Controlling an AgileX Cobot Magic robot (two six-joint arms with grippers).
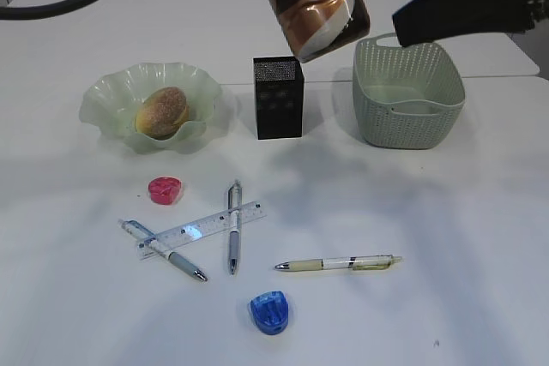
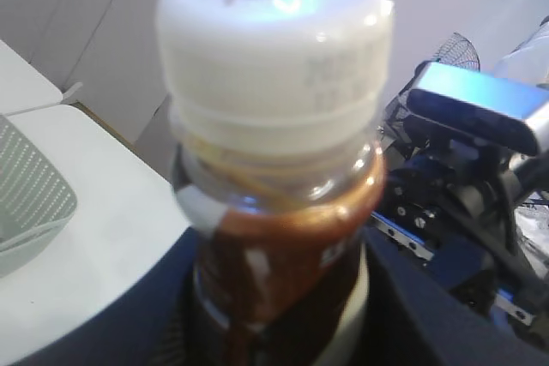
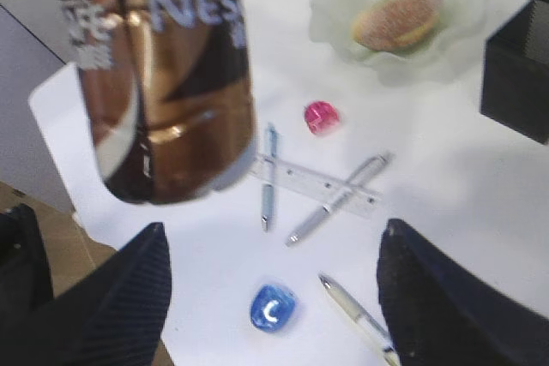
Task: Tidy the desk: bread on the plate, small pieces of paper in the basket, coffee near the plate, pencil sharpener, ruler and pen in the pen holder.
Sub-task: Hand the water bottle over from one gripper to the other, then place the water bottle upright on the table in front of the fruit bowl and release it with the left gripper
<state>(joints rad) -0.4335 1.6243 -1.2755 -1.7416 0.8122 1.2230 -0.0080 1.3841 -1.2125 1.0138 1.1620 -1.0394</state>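
Observation:
My left gripper [image 2: 274,327] is shut on the brown coffee [image 1: 316,2] bottle and holds it tilted in the air above the black pen holder [image 1: 278,98]; its white cap [image 2: 274,49] fills the left wrist view. The right gripper [image 3: 274,297] hangs open and empty, high over the green basket [image 1: 407,96]. The bread [image 1: 163,111] lies in the wavy plate [image 1: 103,100]. On the desk lie the clear ruler [image 1: 202,229], three pens [image 1: 233,226], a pink pencil sharpener [image 1: 165,189] and a blue one [image 1: 269,312]. The small pieces of paper are out of view.
The ruler and two pens cross each other at front left; the third pen [image 1: 339,263] lies alone to their right. The desk's [image 1: 446,237] far edge runs behind the basket. From the right wrist, the blue sharpener [image 3: 273,306] shows between the fingers, far below.

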